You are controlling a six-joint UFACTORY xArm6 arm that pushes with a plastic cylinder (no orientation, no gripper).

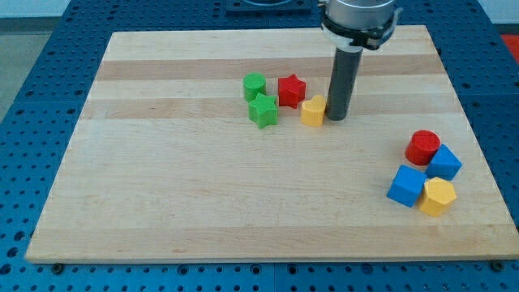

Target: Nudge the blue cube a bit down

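You find the blue cube (pixel 406 186) near the view's lower right of the tabletop (pixel 186 203), in a tight cluster of four. It touches the yellow hexagon (pixel 438 196) on its right, and the blue block (pixel 443 162) sits just above and to the right of it. The red cylinder (pixel 422 147) tops the group, touching that second blue block. You should note that only one of the blue pieces looks boxy; I judge the lower left one the cube, and the other a triangular block.

Below the cube the wood is bare, so a short push downward has room. Because the pieces are packed so closely, a push from above would likely have to pass the red cylinder or drag the hexagon along.

You see my tip (pixel 336 118) well apart from that cluster, up near the view's top centre. It stands just beside the yellow heart (pixel 313 111), on the heart's right, touching it or nearly so. That heart belongs to a second group with the red star (pixel 291 91), green star (pixel 263 110) and green cylinder (pixel 255 85).

There is no hand on this arm to spread or pinch, only the straight rod, which holds nothing.

The nudge looks not yet begun: I would need to travel right and down, then come in above the cube
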